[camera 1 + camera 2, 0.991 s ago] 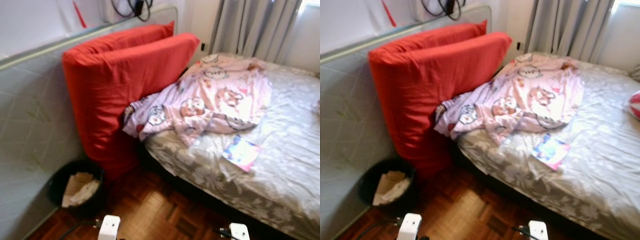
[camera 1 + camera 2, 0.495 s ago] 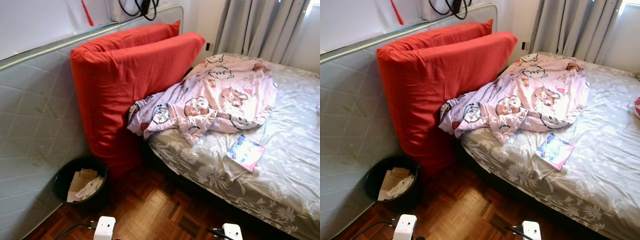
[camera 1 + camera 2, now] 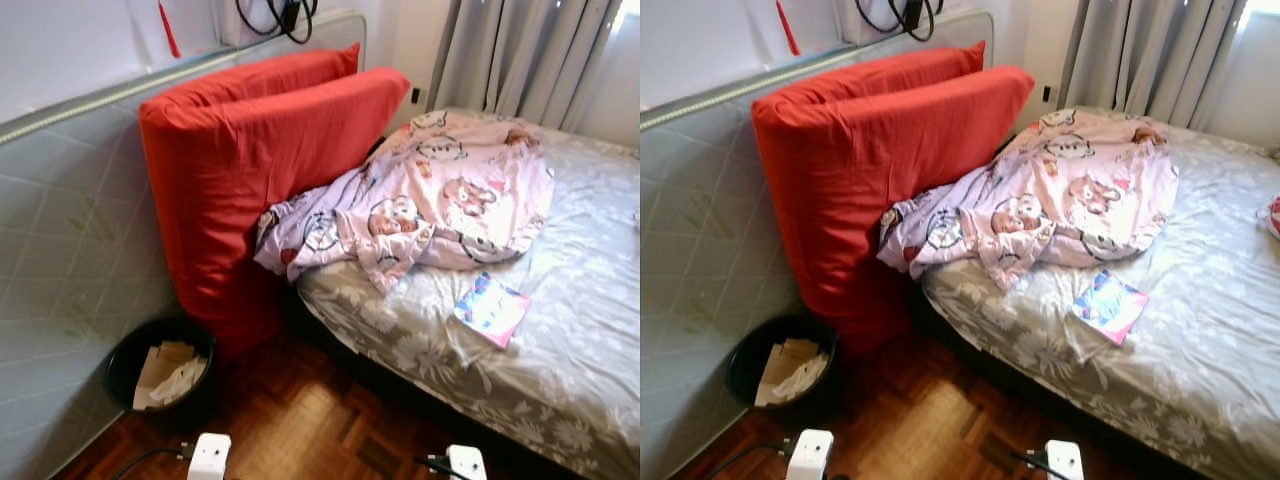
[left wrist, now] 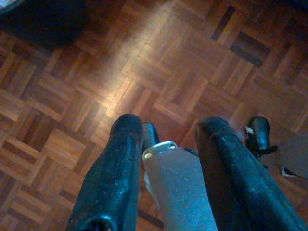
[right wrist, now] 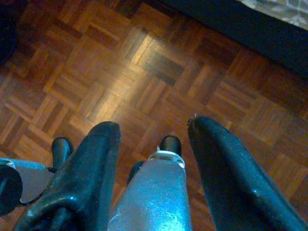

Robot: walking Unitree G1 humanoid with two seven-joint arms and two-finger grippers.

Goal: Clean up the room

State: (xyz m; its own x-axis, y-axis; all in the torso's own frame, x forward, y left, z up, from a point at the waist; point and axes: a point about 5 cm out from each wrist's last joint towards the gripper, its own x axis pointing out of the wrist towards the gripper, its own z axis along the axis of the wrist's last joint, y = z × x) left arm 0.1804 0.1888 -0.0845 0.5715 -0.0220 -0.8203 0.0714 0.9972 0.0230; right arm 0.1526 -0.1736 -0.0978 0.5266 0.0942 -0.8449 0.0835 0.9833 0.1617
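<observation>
We look down along the left gripper [image 4: 166, 132] at a parquet floor [image 4: 159, 62] of small brown wooden blocks, with a pale streak of light running across it. Its two long black fingers [image 4: 113, 178] stand apart with nothing between them. Below the gap we see a silver part of the robot [image 4: 175, 185]. A dark round shape [image 4: 43, 19] sits in one corner, too dim to identify.

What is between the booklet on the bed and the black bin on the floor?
Nothing solid: the booklet lies on the grey sheet in front of the crumpled pink blanket; between it and the bin are the bed's edge and bare parquet.
</observation>
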